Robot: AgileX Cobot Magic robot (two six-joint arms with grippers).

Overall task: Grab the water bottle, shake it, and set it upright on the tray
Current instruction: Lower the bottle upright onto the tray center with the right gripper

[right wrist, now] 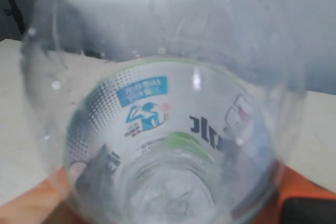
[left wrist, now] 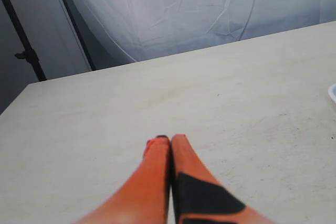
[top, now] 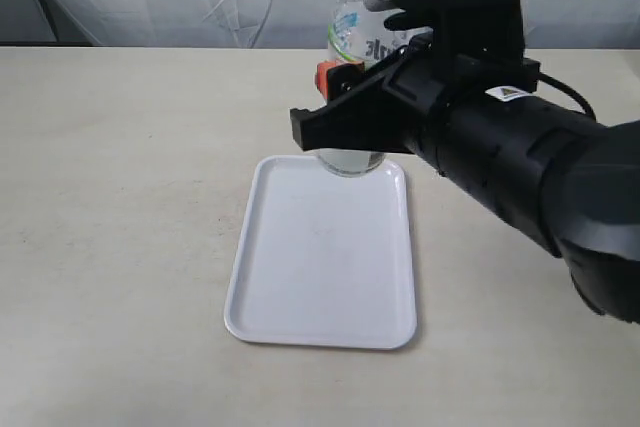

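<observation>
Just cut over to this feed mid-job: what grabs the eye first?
The big black right gripper clamps the water bottle, whose base sits at the far rim of the white tray in the exterior view; contact is unclear. The left gripper is shut over bare table.

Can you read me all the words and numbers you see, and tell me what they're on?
Water bottle label, big dark letters: partly hidden, not readable.
Same label, white writing in a blue box: too blurred.
White sticker on the right arm: a warning triangle, no readable words.
Tray: no writing.
</observation>
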